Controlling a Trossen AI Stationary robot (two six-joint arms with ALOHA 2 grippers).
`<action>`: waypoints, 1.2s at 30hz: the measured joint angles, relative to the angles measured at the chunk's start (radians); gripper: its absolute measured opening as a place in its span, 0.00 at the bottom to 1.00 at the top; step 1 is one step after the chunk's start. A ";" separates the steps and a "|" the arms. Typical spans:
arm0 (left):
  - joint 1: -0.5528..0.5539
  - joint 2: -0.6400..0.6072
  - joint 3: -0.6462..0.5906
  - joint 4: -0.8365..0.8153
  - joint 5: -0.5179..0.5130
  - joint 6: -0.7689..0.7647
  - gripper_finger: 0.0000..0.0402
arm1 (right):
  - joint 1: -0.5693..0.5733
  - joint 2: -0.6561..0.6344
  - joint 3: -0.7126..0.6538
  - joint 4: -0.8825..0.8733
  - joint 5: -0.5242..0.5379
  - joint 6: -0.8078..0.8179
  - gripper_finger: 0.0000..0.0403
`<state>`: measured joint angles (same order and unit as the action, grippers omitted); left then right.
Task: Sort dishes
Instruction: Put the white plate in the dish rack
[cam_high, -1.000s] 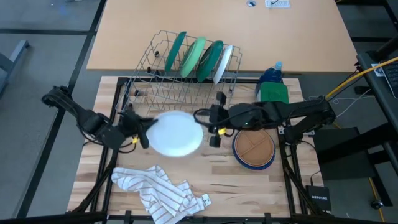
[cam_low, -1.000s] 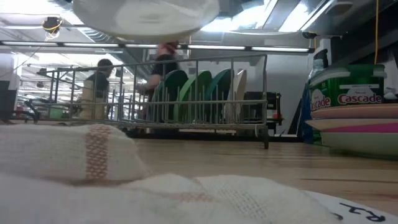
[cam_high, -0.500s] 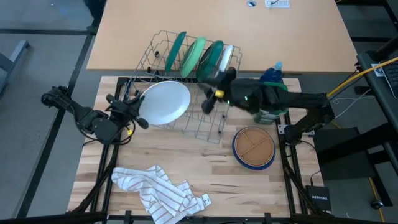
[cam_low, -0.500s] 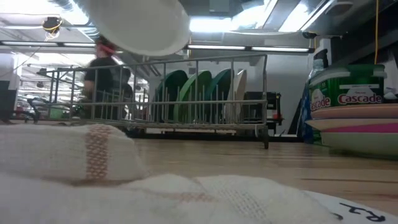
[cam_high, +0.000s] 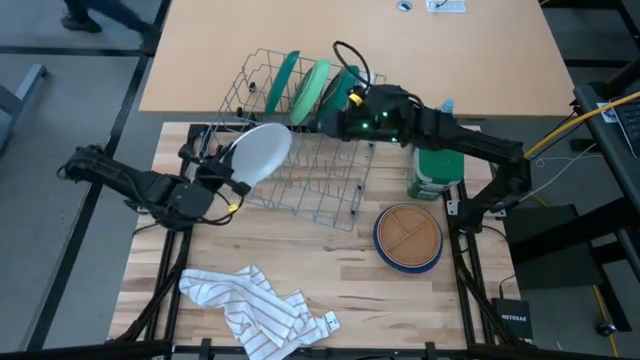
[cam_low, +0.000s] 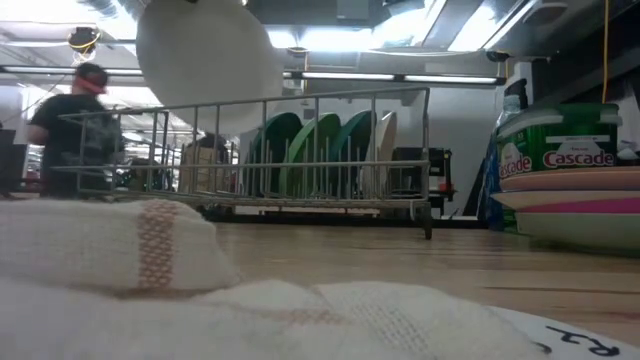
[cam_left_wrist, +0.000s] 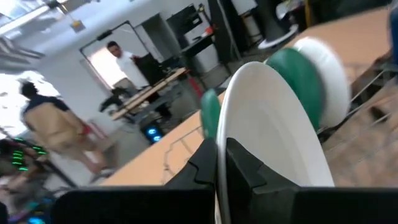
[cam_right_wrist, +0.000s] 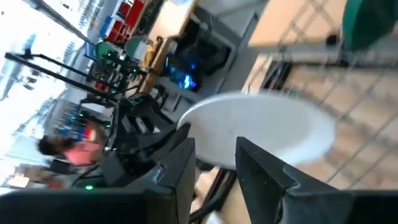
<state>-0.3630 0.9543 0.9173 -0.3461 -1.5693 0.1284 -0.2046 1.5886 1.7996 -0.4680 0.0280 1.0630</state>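
Left end effector (cam_high: 232, 187): pinching the rim of the white plate (cam_high: 258, 155), as the left wrist view shows, with one dark finger on each face of the plate (cam_left_wrist: 273, 143).
White plate: carried on edge, tilted, above the left end of the wire rack (cam_high: 300, 180); in the low view it hangs high over the rack bars (cam_low: 205, 62).
Racked dishes: green plates (cam_high: 318, 88) and a pale one stand upright in slots at the far side of the rack.
Right end effector (cam_high: 335, 120): spread and empty, over the rack just beside the racked plates; its wrist view shows a gap between the two dark fingers.
Stack: a tan-brown plate on a blue one (cam_high: 408, 238) sits on the worktop (cam_high: 340, 290) beside the green-lidded container (cam_high: 437, 170).
Step, as I judge it: carrying and turning the white plate on edge, still high above the rack.
Risk: the plate is gripped only at its rim, so it could pivot or slip.
Risk: lowered while tilted, its lower edge could catch a wire and jam, or shove the rack.
Risk: both arms crowd the rack, so contact between them is possible.
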 joint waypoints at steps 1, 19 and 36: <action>0.012 0.005 0.000 -0.001 0.000 0.022 0.00 | -0.007 0.007 0.000 -0.008 -0.021 0.031 0.29; 0.138 0.064 0.000 0.073 0.004 0.285 0.00 | -0.014 0.251 0.000 0.249 -0.085 0.145 0.29; 0.217 0.063 -0.002 0.566 -0.007 0.821 0.00 | -0.011 0.277 -0.001 0.330 -0.246 0.073 0.29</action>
<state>-0.1456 1.0176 0.9157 0.2204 -1.5765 0.9492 -0.2154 1.8652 1.7988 -0.1384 -0.2179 1.1358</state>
